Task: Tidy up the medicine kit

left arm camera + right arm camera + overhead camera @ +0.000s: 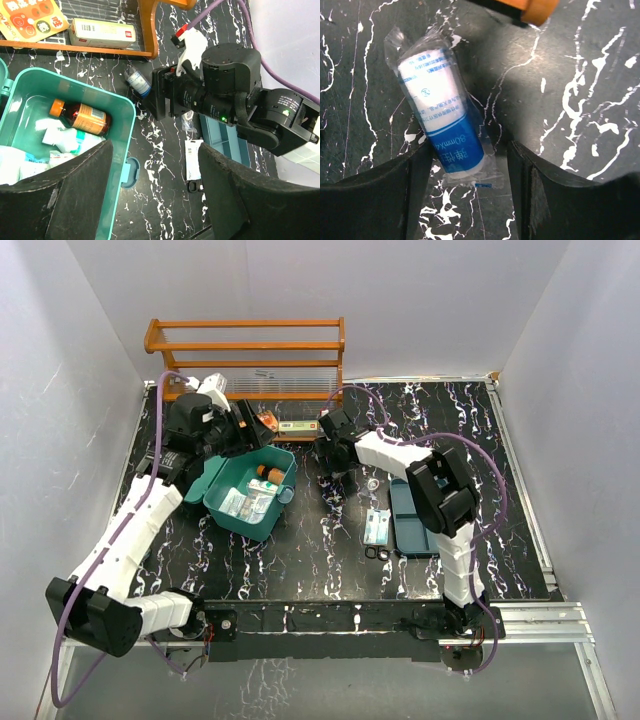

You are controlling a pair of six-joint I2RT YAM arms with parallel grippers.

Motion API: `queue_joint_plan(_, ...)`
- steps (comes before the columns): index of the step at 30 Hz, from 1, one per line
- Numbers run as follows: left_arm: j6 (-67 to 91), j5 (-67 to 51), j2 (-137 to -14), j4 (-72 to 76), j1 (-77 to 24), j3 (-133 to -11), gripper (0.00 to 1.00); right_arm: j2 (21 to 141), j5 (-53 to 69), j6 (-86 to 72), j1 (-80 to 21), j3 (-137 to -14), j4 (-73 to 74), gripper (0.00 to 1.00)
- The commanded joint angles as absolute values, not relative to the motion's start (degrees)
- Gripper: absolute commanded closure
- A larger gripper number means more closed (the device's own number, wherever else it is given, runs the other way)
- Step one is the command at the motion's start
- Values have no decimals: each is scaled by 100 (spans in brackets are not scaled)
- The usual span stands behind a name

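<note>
Top view. Kit (228, 514) sat open, left of centre on the table (300, 560), with a bottle (266, 472) and packets inside. Its tray (412, 525) lay well apart to the right, outside the box. Left gripper (255, 430) hung at the kit's far edge. Right gripper (328, 452) was down near the rack (245, 345).

Left wrist. Jaws stood apart with nothing between them, above the kit's rim. The right arm's wrist filled the view just beyond, close by.

Right wrist. Jaws were spread astride the blue end of a wrapped roll (442, 117), which lay flat and tilted on the table. It sat nearer one finger (395, 200), with a gap to the other. Not gripped, as far as I could judge.

Risks.
- An off-centre close could shove the roll sideways before it pinches.
- The wrapper looked loose and slick, so the jaws might catch film only and the roll slip out on lifting.
- The rack's foot was near and could block a pushed roll.
- The two wrists were close, so carrying the roll to the kit risked a knock unless the left gripper cleared.
</note>
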State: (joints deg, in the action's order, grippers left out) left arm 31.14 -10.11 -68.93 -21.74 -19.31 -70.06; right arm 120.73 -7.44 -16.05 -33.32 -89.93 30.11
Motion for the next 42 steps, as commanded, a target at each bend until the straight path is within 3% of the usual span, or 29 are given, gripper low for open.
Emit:
queue_joint_plan(1, 3207, -1027, -6948, -1911, -1934, -7132, 32, 12156, -333, -1151, -3343, -9266, 2848, 43)
queue_joint_plan(4, 3211, -1078, -7023, -1873, -1934, -7148, 32, 12149, -139, -1075, -3345, -9177, 2802, 53)
queue_joint_plan(7, 3247, -1132, -7096, -1864, -1935, -7150, 32, 12081, -44, -1054, -3336, -9105, 2763, 69)
queue_joint_plan(9, 3303, -1173, -7129, -1842, -1934, -7127, 32, 12002, 43, -1074, -3339, -9059, 2745, 73)
queue_joint_plan(26, 4132, -2104, -7139, -882, -1934, -6676, 21, 9417, 1334, -2490, -3339, -7969, 1504, 72)
queue_joint_plan(36, 4917, -2727, -7068, 451, -1934, -6444, 23, 8860, 2543, -3978, -3346, -7822, 58, 69)
queue_joint_plan(42, 5282, -2406, -6787, 1515, -1934, -5814, 28, 8673, 2982, -4363, -3371, -7264, -859, 68)
